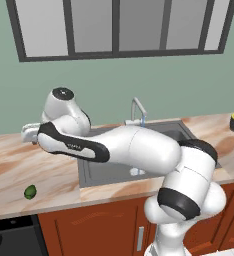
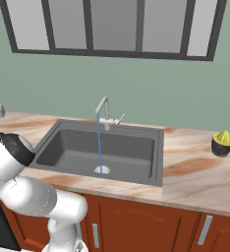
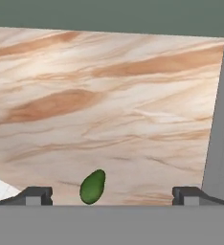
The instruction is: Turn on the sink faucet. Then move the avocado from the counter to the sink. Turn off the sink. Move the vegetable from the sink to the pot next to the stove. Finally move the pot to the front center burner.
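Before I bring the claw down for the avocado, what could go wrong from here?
1. The avocado is small and rounded, lying loose on the counter; in the hand view it sits off-centre between the open claw fingertips, so one finger may nudge it and it could roll away.
2. Water runs from the sink faucet into the sink, and the arm reaches across the basin, so a low swing back might clip the spout.

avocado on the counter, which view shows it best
The hand view: the avocado lies large and unblocked on the counter, low between the open gripper's fingertips. The left base view shows it small, left of the sink.
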